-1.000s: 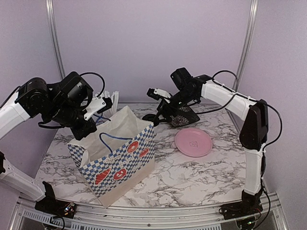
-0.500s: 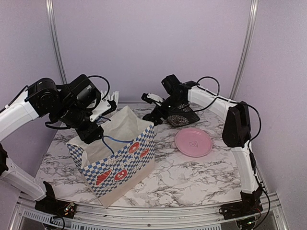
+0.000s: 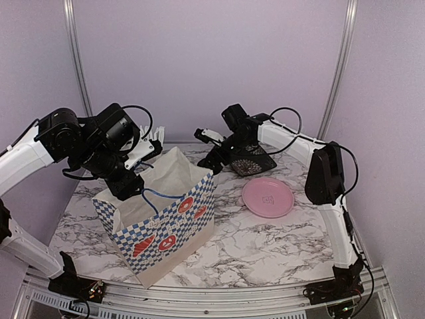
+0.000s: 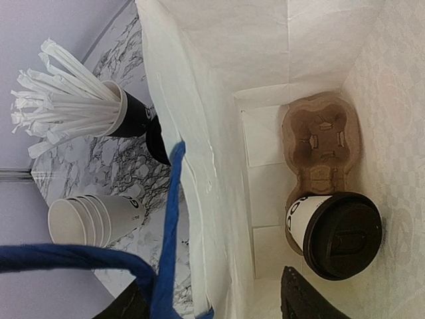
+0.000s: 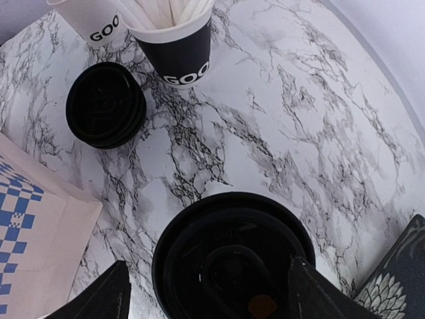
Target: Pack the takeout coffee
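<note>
The left gripper point(image 4: 216, 299) hangs with jaws spread over the white paper bag point(image 4: 199, 133), where one lidded cup point(image 4: 332, 229) sits in a moulded pulp carrier point(image 4: 322, 133). The right gripper point(image 5: 207, 266), jaws wide, straddles the other cup point(image 5: 226, 226), round black lid up, on the veined marble table point(image 5: 265, 119).

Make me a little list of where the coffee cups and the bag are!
Bag: blue-checked paper bag, standing upright
Inside bag: white paper cup with black lid, seated in brown cardboard carrier
Outside bag: second black-lidded cup, on the marble table
Left gripper: open, at bag's mouth
Right gripper: open, straddling second cup
</note>
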Controlling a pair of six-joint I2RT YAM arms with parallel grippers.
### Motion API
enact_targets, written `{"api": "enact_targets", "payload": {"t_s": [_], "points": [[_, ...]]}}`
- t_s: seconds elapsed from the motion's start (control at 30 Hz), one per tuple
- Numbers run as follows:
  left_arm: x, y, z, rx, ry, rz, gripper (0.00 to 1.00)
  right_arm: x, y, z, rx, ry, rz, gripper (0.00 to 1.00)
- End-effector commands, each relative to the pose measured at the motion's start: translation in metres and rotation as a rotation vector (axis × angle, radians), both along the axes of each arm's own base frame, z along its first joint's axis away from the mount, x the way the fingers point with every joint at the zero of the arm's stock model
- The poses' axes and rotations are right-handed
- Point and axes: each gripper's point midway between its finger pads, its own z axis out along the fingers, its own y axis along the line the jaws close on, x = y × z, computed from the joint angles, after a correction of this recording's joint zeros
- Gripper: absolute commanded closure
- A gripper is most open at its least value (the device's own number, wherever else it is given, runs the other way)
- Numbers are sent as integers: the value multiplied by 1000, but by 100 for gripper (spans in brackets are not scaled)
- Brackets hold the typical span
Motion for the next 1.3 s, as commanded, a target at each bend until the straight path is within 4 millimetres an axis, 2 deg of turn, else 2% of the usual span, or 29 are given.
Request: {"api": "enact_targets", "payload": {"t_s": [0.0, 0.1, 0.23, 0.4, 0.53, 0.67, 0.87, 0.93, 1.27], "points": [[-2, 0, 1, -9, 21, 3, 36, 2, 5, 15, 17, -35, -25, 21], [-2, -1, 1, -9, 22, 1, 36, 9, 0, 15, -7, -63, -61, 18], [-3, -2, 0, -11, 28, -5, 36, 5, 0, 18, 1, -58, -45, 16], [-4, -2, -1, -9, 32, -13, 36, -5, 4, 51, 72, -76, -7, 16], [-5, -2, -2, -9, 36, -14, 36, -5, 4, 64, 89, -101, -9, 17], [-5, -3, -3, -6, 42, -17, 36, 0, 2, 52, 62, -94, -27, 15], [-6, -3, -3, -10, 41, -18, 36, 3, -2, 14, -16, -37, -51, 10], [-5, -3, -2, -11, 41, -17, 36, 5, -4, 8, -32, -30, -59, 9], [-6, -3, -4, -6, 46, -19, 36, 4, -6, -6, -60, -13, -64, 11]]}}
